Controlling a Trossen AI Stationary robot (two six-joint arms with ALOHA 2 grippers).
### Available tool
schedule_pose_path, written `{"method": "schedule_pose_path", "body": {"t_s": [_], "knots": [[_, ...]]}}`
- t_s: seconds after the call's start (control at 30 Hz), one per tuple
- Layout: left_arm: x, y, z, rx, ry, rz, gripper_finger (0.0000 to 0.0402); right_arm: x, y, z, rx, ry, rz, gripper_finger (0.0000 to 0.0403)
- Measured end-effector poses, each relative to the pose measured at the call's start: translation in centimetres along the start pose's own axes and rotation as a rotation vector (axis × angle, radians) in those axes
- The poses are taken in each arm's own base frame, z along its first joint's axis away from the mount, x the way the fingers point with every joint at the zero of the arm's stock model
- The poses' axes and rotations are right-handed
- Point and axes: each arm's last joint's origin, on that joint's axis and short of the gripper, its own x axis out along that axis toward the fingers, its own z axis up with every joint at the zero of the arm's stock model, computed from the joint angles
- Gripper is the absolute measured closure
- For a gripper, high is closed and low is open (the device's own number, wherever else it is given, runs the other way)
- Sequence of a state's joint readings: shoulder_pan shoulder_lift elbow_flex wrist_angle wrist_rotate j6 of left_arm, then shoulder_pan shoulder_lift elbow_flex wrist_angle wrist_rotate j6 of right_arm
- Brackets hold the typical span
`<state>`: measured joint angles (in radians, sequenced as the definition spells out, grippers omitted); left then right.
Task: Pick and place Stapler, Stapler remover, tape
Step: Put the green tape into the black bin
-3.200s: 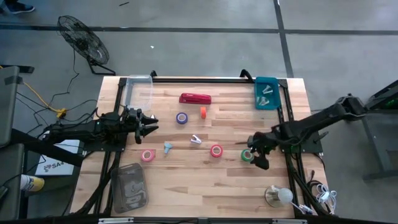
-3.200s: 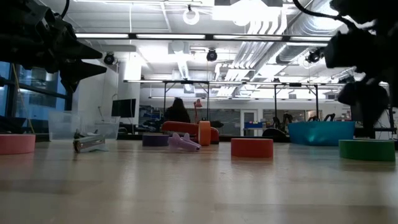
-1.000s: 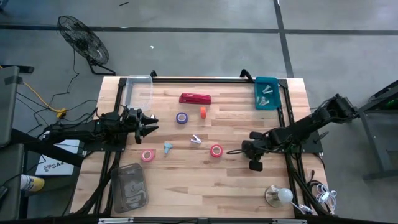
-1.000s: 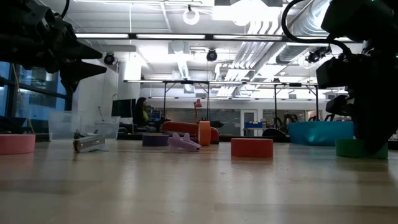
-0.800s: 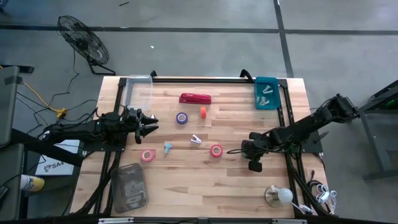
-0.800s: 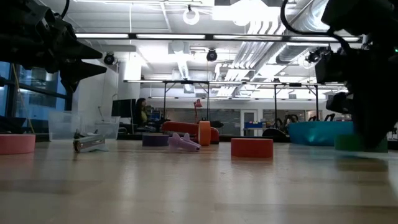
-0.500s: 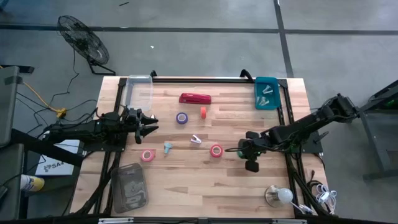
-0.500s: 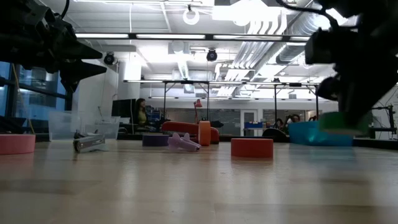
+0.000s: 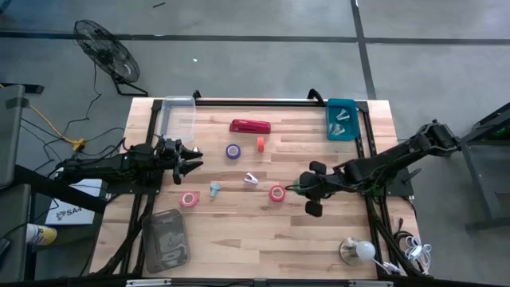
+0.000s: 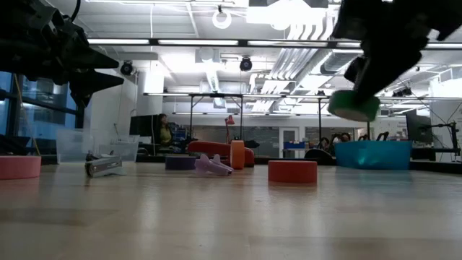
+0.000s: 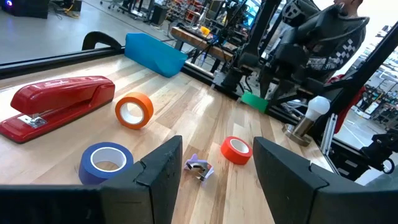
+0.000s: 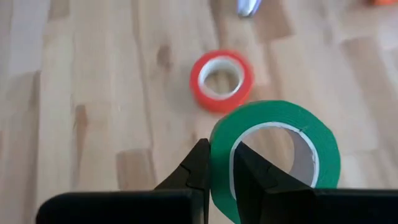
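Note:
The red stapler point(image 9: 250, 126) lies flat at the far middle of the table. A purple tape roll point(image 9: 233, 151), a pink one point(image 9: 190, 198) and a red one point(image 9: 277, 193) lie flat on the wood. Two small staple removers point(image 9: 215, 189) point(image 9: 252, 179) lie between them. My right gripper point(image 9: 298, 190) hangs right of the red roll, shut on a green tape roll point(image 12: 277, 155) held in the air point(image 10: 354, 107). My left gripper point(image 9: 191, 157) waits open at the table's left side, level, with nothing between its fingers point(image 11: 161, 171). My right gripper pinches the green roll's wall point(image 12: 221, 163) on the side nearest the wrist, one finger point(image 12: 199, 167) outside the ring and the other point(image 12: 250, 172) inside its open centre. The fingers slant down from the table's right. The roll is tilted and lifted clear of the table.
A teal bin point(image 9: 341, 118) with small pale pieces stands at the far right corner, a clear container point(image 9: 177, 115) at the far left, a mesh tray point(image 9: 166, 239) at the near left. A small orange roll point(image 9: 260, 143) stands beside the stapler. A bulb lamp point(image 9: 357, 251) sits near right.
My right gripper has risen and gone toward the table's left, its fingers tipping up toward level. It stays shut on the green roll, which has come off the table and now hangs tilted, well clear of it.

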<state>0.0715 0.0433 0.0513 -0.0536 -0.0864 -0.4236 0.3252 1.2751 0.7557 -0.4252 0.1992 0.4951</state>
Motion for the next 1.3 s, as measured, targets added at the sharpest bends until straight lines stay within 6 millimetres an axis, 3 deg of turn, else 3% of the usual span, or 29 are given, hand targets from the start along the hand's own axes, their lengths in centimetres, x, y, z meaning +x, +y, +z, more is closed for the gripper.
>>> {"method": "schedule_pose_path", "body": {"t_s": [0.27, 0.67, 1.3], "knots": [[0.0, 0.0, 0.0, 0.0, 0.0, 0.0, 0.0207, -1.0, 0.0, 2.2, 0.021, -0.109, -0.067, 0.0371], [0.0, 0.0, 0.0, 0.0, 0.0, 0.0, 0.0207, -2.1, -1.5, 6.1, 0.02, -0.259, -0.068, 0.0371], [0.0, 0.0, 0.0, -0.06, -0.002, -0.003, 0.0207, -2.6, -3.6, 8.9, 0.082, -0.479, -0.069, 0.0371]]}}
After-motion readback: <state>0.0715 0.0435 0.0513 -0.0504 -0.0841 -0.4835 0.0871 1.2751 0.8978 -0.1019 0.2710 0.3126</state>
